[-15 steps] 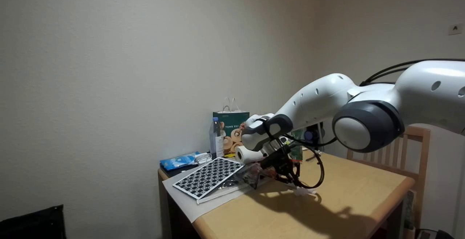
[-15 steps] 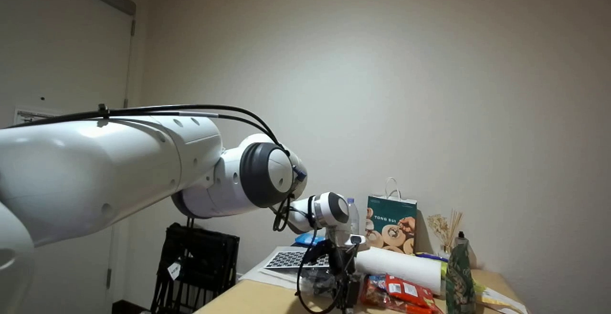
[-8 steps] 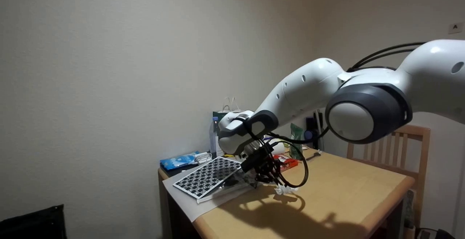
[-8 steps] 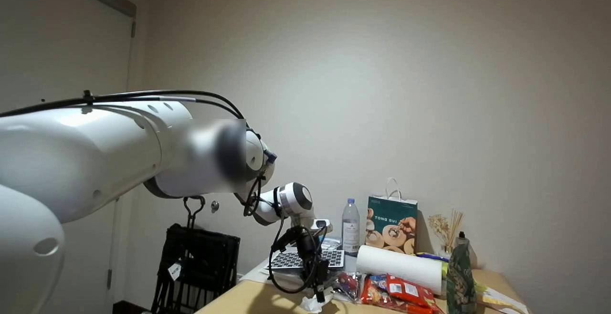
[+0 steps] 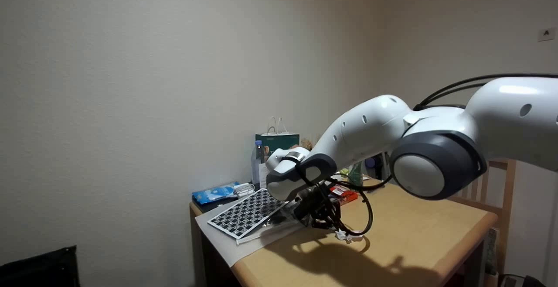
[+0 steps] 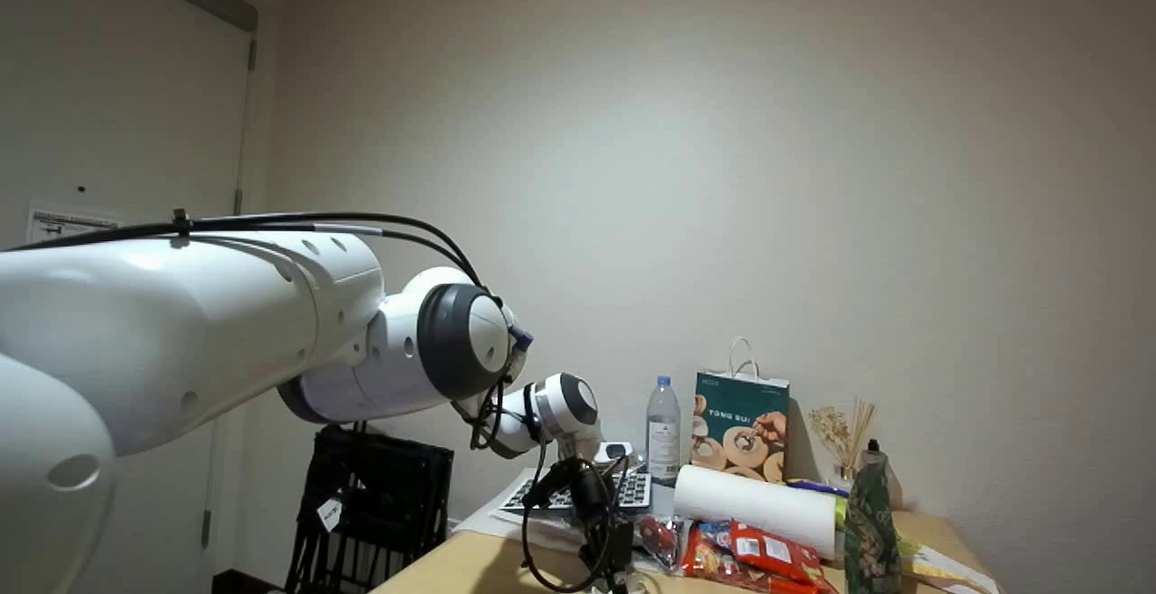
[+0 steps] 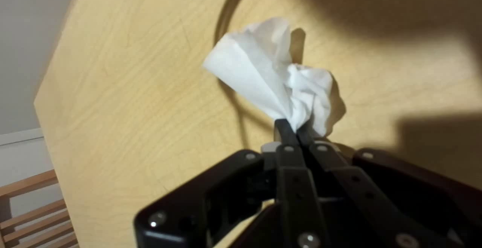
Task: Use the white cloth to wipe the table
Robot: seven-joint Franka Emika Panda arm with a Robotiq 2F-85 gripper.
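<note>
White cloth (image 7: 274, 78), one flap smooth, one crumpled, tight in the tool (image 7: 295, 130).

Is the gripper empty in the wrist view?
No, the gripper is shut on the cloth, whose folds spread out beyond it.

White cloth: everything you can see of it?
The white cloth looks thin and tissue-like, with no print visible. It is crumpled, its gathered part pinched between the fingers. Beyond them, in the wrist view, it spreads into a broad creased fan and a smaller bunched lobe. It is over the wood-look table; whether it touches is unclear.
</note>
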